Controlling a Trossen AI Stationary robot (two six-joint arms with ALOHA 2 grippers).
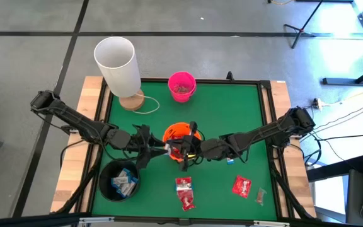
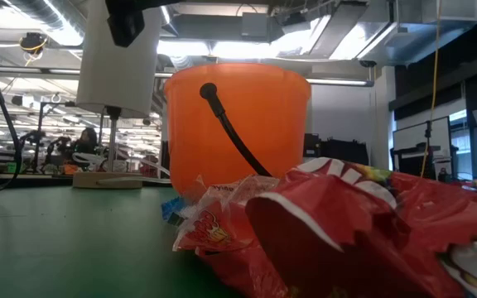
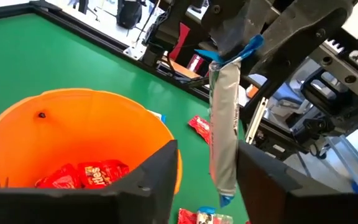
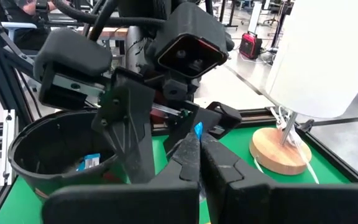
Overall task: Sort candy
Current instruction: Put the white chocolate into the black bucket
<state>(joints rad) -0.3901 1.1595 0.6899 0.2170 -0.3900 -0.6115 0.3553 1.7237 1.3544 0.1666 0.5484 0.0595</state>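
From above, we saw the left tool [image 1: 159,149] and the right tool [image 1: 183,151] meet just beside the orange bucket [image 1: 180,133], red candy packets [image 1: 184,192] lying on the green tabletop [image 1: 232,107] nearer than both. In the left wrist view, a white-and-blue candy bar [image 3: 224,130] hung between the left tool's parted fingers [image 3: 151,180], clamped at its upper end by the right tool. The right wrist view showed the right tool's fingertips [image 4: 194,155] pressed together on the bar's blue end, the black bucket [image 4: 36,155] beyond.

Grey tiled floor [image 1: 30,19] surrounds the green table [image 1: 244,113]; a white lamp [image 1: 117,63] stands at its corner.
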